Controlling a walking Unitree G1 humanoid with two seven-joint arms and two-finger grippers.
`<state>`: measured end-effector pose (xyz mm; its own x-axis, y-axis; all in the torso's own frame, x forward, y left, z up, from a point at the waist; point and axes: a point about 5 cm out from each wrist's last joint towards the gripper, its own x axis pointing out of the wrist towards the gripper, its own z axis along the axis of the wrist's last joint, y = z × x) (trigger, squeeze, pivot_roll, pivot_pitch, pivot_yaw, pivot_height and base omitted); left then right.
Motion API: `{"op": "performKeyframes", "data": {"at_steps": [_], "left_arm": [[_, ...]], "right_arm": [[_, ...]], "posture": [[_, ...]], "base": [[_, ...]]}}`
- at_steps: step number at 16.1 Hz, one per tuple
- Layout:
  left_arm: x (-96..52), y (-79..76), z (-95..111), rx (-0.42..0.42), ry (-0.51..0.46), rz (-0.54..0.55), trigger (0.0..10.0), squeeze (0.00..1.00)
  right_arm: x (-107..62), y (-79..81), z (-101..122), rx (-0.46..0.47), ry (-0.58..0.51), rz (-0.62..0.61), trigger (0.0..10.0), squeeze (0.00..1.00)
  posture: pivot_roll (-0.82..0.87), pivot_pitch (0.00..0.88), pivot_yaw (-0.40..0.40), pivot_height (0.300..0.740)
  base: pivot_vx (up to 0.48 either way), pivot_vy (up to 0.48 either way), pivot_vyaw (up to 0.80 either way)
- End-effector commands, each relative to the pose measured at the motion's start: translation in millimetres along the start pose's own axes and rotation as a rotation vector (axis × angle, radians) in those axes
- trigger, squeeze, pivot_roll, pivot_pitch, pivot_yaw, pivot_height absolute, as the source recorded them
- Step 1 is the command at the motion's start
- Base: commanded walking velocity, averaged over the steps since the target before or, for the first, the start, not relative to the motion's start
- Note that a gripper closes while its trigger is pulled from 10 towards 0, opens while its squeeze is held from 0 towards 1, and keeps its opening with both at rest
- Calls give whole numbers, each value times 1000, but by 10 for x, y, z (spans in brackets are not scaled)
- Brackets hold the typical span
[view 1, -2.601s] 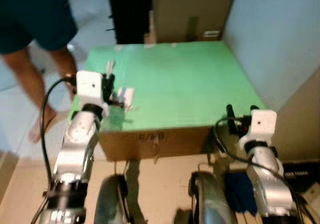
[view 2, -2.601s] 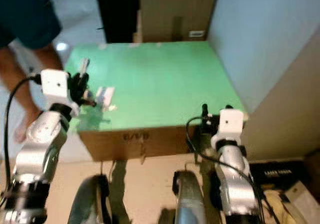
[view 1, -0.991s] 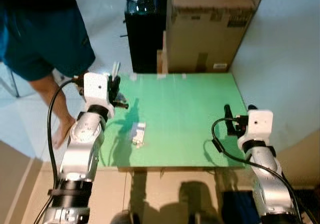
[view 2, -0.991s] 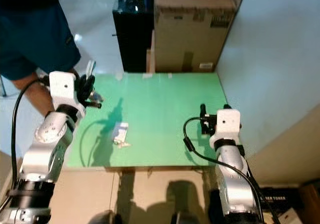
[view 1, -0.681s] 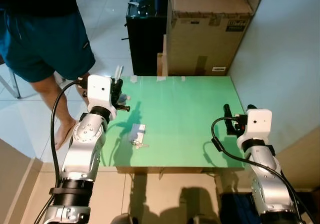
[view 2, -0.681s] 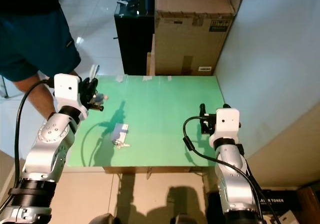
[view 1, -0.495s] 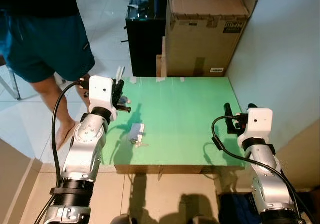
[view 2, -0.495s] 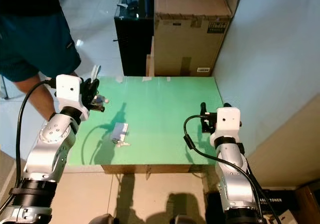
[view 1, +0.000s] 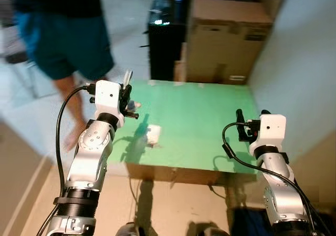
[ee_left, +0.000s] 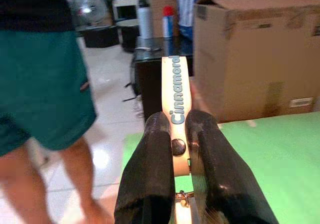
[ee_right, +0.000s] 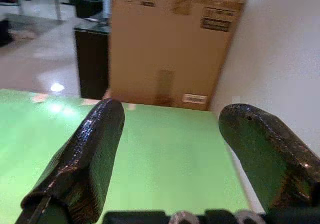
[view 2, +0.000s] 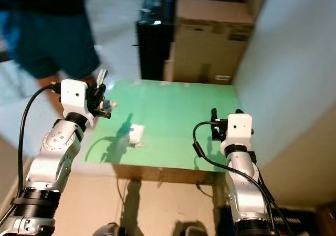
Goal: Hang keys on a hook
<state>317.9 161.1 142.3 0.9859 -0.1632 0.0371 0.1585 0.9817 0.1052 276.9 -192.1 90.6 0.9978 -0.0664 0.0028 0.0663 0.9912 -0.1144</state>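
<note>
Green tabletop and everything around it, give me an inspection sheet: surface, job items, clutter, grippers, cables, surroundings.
Surface: flat green tabletop, edge blurred.
Job's things: cream key tag printed "Cinnamor" pinched in the left tool, metal ring below it; no hook seen.
Clutter: small white object lying on the green top, too blurred to identify.
Grippers: left tool raised over the table's left edge, shut on the tag; right tool open over the right side, holding nothing.
Cables: black cable looping along the left arm, another by the right arm.
Surroundings: brown cardboard box, black cabinet, a person in teal shorts, pale wall.
</note>
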Motion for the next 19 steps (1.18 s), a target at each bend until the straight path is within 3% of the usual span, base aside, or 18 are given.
{"op": "performKeyframes", "data": {"at_steps": [1,19], "left_arm": [[15,1,30,12,-10,-7,0,0],[-94,-52,-37,36,19,23,0,0]], "right_arm": [[8,-4,20,-6,-13,3,10000,0],[-9,27,-26,6,8,25,10000,0]], "posture": [[-134,33,8,740],[-121,52,11,740]], "base": [[0,0,563],[0,0,501]]}}
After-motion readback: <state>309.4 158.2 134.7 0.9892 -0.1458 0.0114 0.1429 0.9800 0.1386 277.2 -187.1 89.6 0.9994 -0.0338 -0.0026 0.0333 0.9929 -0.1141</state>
